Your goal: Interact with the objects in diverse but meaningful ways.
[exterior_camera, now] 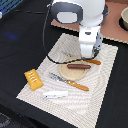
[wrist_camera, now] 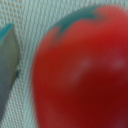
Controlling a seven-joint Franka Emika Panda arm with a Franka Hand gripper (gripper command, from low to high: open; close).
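A red tomato (wrist_camera: 82, 75) with a green top fills the wrist view, very close to the camera. One grey finger (wrist_camera: 6, 65) shows beside it with a narrow gap between them; the other finger is out of view. In the exterior view the arm's wrist (exterior_camera: 90, 45) hangs over the far side of the placemat (exterior_camera: 102, 85) and hides the tomato. A reddish-brown sausage (exterior_camera: 79, 66) lies on the tan plate (exterior_camera: 75, 74). An orange-handled fork (exterior_camera: 70, 82) lies along the plate's near edge, and an orange-handled knife (exterior_camera: 92, 62) beyond it. The yellow bread block (exterior_camera: 32, 79) and white flat piece (exterior_camera: 55, 93) lie nearer.
The placemat lies on a black table (exterior_camera: 20, 35). A brown board (exterior_camera: 116, 27) with a bowl (exterior_camera: 124, 19) on it sits at the exterior view's upper right. A black cable (exterior_camera: 47, 30) trails from the arm.
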